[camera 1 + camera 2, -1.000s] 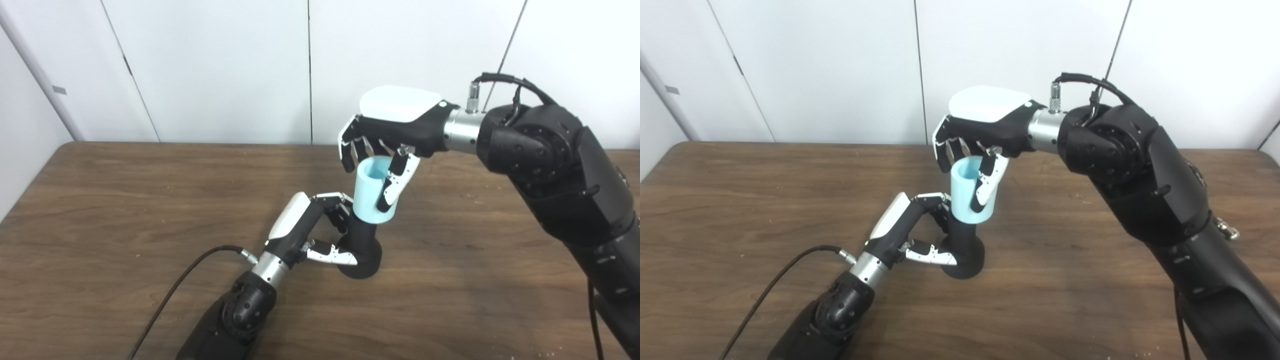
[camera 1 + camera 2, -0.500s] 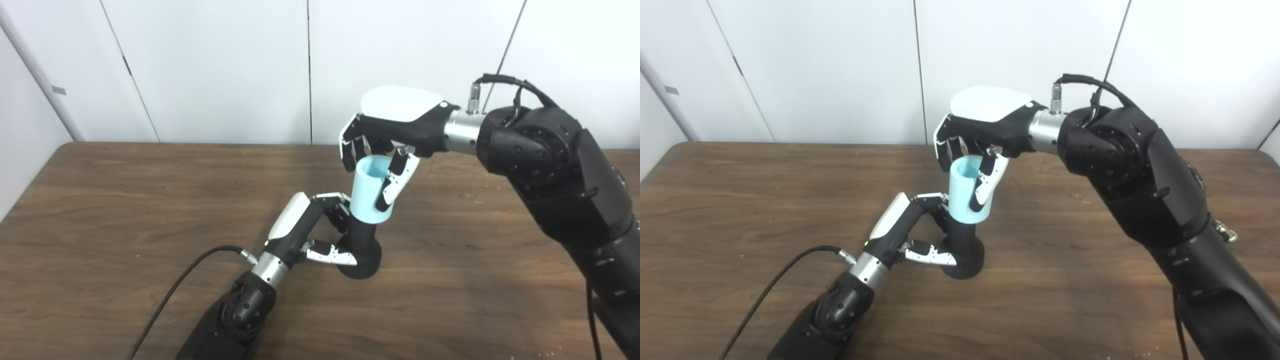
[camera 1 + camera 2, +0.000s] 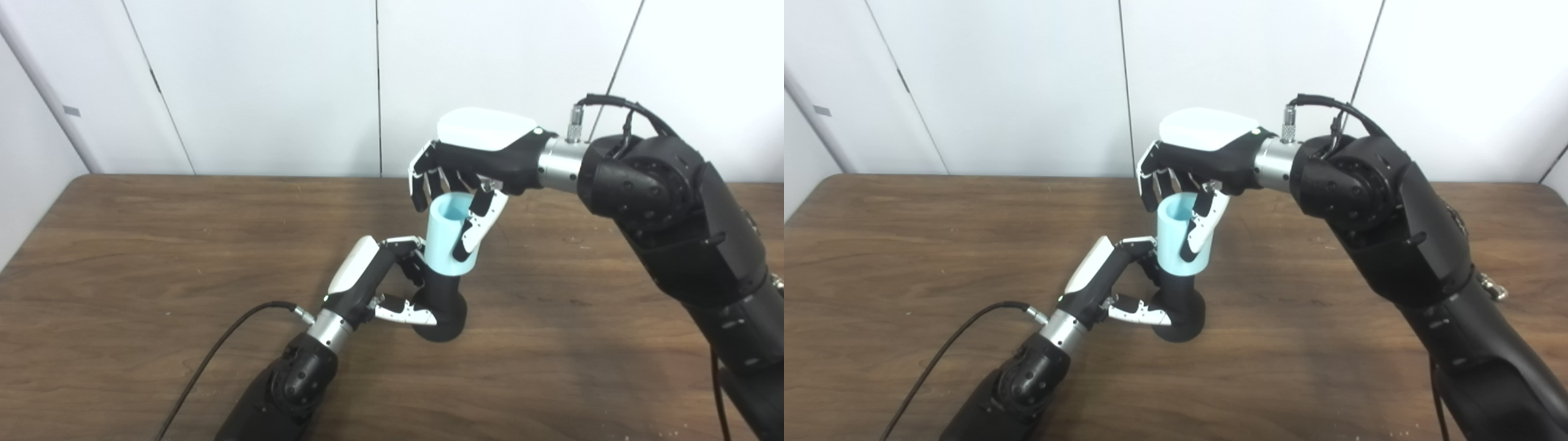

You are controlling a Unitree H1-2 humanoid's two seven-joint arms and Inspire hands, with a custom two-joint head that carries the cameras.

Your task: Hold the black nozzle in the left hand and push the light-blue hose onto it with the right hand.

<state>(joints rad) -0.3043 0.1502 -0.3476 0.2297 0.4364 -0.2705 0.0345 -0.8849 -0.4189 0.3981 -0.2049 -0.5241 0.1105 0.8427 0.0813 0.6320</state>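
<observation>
The black nozzle [image 3: 442, 303] stands upright on its rounded base near the middle of the table, with my left hand [image 3: 383, 282] shut on its neck and base from the left. The light-blue hose [image 3: 446, 239], a short open-topped tube, sits over the nozzle's top and stands nearly upright. My right hand [image 3: 468, 177] comes down from above and is shut on the hose, thumb on the near side and fingers behind its rim. In the right eye view the hose [image 3: 1176, 239] hides the nozzle's tip.
A brown wooden table [image 3: 122, 257] fills the lower scene, backed by white wall panels. A black cable [image 3: 226, 343] runs from my left wrist toward the front edge. My right forearm [image 3: 686, 239] spans the right side above the table.
My right hand and the hose have shifted slightly left. The left hand and nozzle have stayed still.
</observation>
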